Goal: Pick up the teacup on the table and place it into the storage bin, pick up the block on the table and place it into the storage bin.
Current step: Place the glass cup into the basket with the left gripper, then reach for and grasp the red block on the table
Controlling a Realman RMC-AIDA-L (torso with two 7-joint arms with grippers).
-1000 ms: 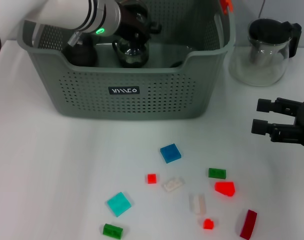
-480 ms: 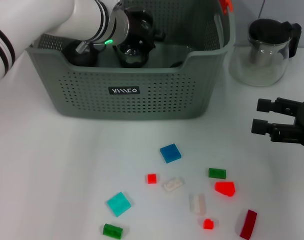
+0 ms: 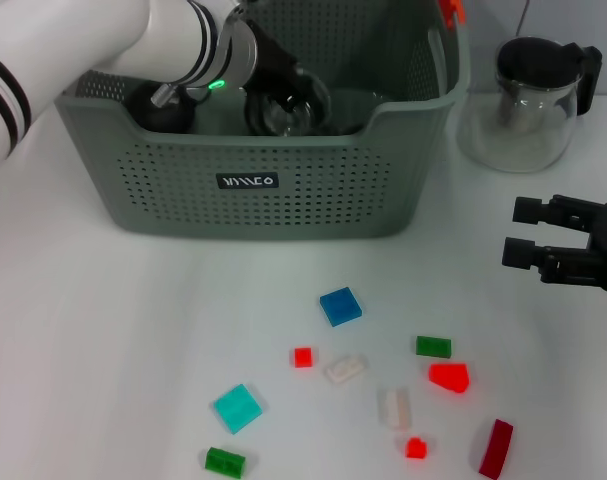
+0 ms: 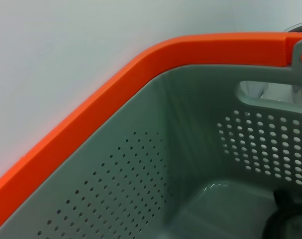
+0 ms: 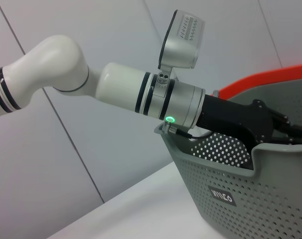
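The grey-green perforated storage bin stands at the back of the table, with a black label and a red-orange clip. My left gripper reaches down inside the bin and is starting to open at the glass teacup, which is tilted just behind the front wall. The right wrist view shows the left gripper near the bin's rim. A blue block lies on the table in front of the bin. My right gripper is open and empty, hovering at the right.
A glass pitcher with a black lid stands right of the bin. Several small blocks lie in front: cyan, green, red, white, dark red. A dark round object sits inside the bin's left end.
My left gripper has turned and shifted right inside the bin, and the teacup has moved right and tilted with it. The right arm has not moved.
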